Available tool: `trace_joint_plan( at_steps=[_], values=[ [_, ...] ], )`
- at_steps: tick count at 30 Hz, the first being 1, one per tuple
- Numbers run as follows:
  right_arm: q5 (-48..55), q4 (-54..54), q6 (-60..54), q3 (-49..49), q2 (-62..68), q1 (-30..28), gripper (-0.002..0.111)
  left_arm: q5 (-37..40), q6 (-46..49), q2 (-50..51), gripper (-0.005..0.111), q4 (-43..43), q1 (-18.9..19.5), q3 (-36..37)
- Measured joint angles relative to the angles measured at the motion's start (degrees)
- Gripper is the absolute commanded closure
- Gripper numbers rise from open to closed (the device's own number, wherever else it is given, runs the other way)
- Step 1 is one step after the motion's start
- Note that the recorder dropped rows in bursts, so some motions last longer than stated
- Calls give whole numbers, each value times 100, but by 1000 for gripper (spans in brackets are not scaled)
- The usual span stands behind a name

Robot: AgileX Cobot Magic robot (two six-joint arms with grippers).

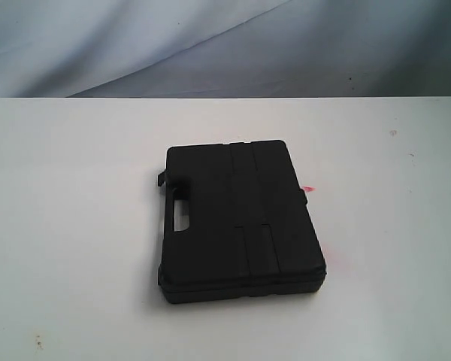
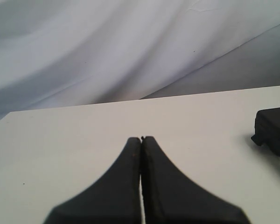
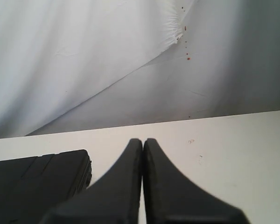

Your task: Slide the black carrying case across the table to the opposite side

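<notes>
The case (image 1: 240, 219) is recorded lying flat near the middle of the counter (image 1: 68, 226), handle slot on its left edge in the exterior view, while the left gripper (image 2: 141, 140) and right gripper (image 3: 143, 141) are held pressed together, clear of it.

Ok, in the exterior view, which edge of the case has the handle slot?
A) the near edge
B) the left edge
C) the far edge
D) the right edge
B: the handle slot is cut into the left edge of the case, which lies flat on the table.
</notes>
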Motion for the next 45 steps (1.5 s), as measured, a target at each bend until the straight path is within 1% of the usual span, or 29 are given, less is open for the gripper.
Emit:
trace_joint_plan(
  at_steps=[3,13,45],
  values=[
    [15,69,0,0,0,0,108,0,0,0,107,0,0,0],
    [102,428,-819,0,0,0,108,0,0,0,107,0,0,0],
    [212,455,-854,0,0,0,108,0,0,0,107,0,0,0]
  ],
)
